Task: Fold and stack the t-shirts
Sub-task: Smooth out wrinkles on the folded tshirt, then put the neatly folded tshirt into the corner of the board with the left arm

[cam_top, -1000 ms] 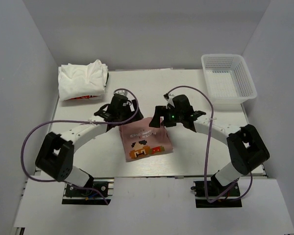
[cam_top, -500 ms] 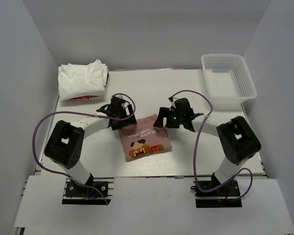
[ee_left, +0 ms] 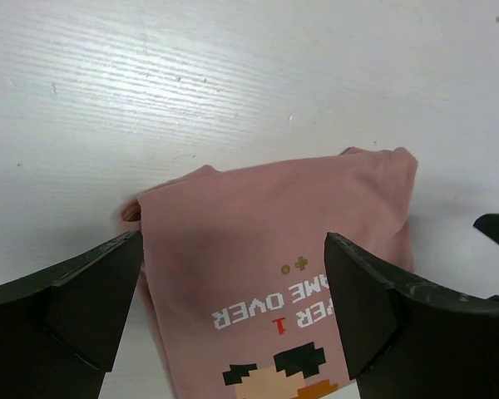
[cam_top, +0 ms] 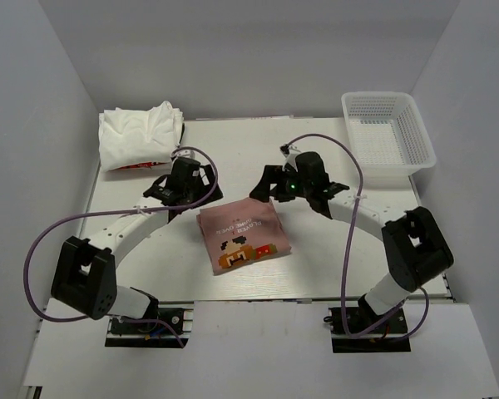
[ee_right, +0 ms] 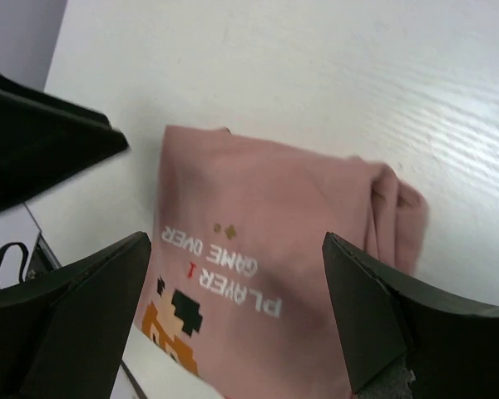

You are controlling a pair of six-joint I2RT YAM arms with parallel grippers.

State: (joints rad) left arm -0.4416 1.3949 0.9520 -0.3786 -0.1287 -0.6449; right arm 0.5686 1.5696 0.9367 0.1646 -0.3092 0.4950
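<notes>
Left pincer [ee_left: 233, 249]: jaws wide apart, nothing between them; it hangs over the far left corner of the pink shirt [cam_top: 243, 237]. Right pincer [ee_right: 236, 241]: likewise spread and empty, over the far right corner of the same shirt. Judged reason for the pairing: one pincer per corner suits a two-point lift or a last tuck of the far edge; which of the two cannot be told.

Pink shirt: lies flat on the counter [cam_top: 333, 249], folded to a rough rectangle, print side up; soft matte knit, dusty pink, with a blocky cartoon face and white lettering; the far right corner bunches into small rolled pleats, the far left edge shows a slight lip, so the fold looks loose there.

White shirts [cam_top: 140, 137]: a rumpled pile well beyond the pink shirt and to its left; a red strip shows at the pile's near edge; probably the stack to join.

Basket [cam_top: 424, 150]: white plastic mesh, beyond the pink shirt and to its right, well apart.
</notes>
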